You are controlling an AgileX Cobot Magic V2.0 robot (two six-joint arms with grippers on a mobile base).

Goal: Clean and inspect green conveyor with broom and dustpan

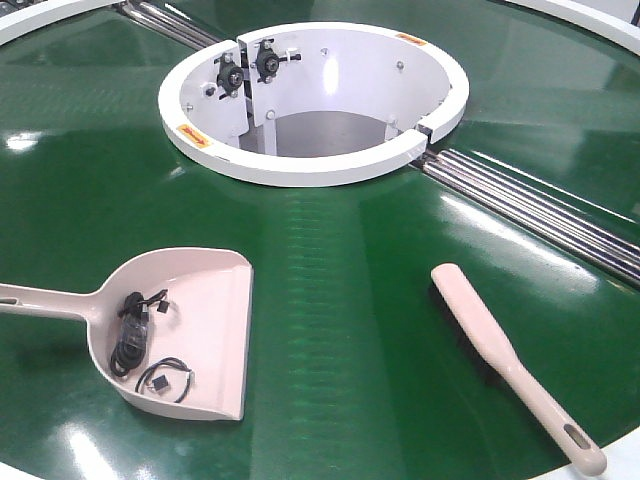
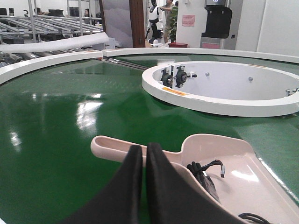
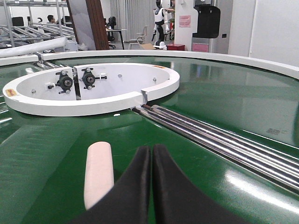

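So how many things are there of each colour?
Green: 1, the conveyor
White: 1, the ring in the middle
Beige-pink: 2, the dustpan and the broom
Black: 2, the cable bundles lying in the dustpan
Total: 6

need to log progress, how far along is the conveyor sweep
Looks mostly done: the dustpan already holds black cable scraps, and the green conveyor shows no loose debris. Nothing is in hand: both the left gripper and right gripper are shut and empty, and the broom lies flat. Left: inspection.
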